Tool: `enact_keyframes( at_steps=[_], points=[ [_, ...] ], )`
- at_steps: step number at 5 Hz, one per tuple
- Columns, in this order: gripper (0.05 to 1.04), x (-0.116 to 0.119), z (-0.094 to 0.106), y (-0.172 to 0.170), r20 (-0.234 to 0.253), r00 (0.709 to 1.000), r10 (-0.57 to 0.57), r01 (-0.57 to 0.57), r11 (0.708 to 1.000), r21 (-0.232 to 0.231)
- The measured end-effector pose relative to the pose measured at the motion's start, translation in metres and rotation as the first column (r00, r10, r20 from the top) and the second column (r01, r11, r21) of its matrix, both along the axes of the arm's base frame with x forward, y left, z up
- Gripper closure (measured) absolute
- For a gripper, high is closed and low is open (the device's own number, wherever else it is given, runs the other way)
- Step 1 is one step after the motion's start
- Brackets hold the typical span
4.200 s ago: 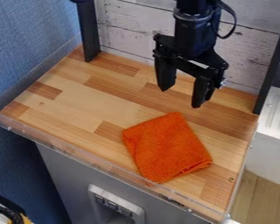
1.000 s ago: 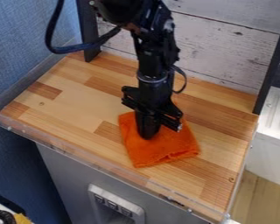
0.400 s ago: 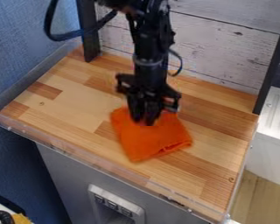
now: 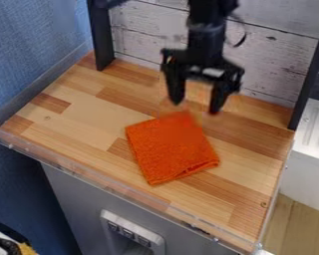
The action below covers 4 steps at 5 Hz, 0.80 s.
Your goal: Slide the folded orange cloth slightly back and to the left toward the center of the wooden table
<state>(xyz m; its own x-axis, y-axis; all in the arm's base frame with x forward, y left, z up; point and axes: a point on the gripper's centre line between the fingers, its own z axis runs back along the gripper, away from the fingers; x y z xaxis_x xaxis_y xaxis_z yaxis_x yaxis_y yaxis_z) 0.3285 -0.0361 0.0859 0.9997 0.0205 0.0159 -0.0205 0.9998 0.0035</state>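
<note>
- Since the last earlier frame: gripper (image 4: 195, 105) has risen off the orange cloth (image 4: 172, 149) and drawn back toward the plank backdrop (image 4: 275, 62); its jaws, then close together over the fabric, have parted. Cloth holds its place over that interval; against the first frame it sits farther back and toward the view's left.
- Jaws: spread wide, one finger on each side of an empty gap. Nothing held.
- Cloth location: middle of the wooden board (image 4: 76, 119), lying flat, set askew to the board's edges. The fingertips hang just beyond its back corner, apparently apart from it.
- Why so (inferred): the shift fits a drag by the gripper, then a release. Spread jaws and a raised wrist leave the fabric free of contact. Flat lie probably due to soft, limp material settling under its own weight.
- Fold: layered edges show along the front side, so the cloth is likely doubled over; number of layers cannot be told.
- Hidden: underside of the cloth and any inner folds.
- Cut off: upper arm, at the top edge; a dark and yellow object (image 4: 8, 245) at the lower left corner, identity uncertain.
- Hard to make out: fingertip height above the board; exact outline of the cloth's back corner.
</note>
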Motion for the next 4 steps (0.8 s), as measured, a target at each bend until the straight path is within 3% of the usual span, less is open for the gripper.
enact_keyframes(
  at_steps=[2,4],
  points=[
    [0.086,0.022,0.03,-0.033,0.0,1.0,0.015,-0.015,1.0,-0.001],
    [0.087,0.035,0.043,-0.053,-0.007,1.0,0.018,-0.018,1.0,-0.006]
  ],
)
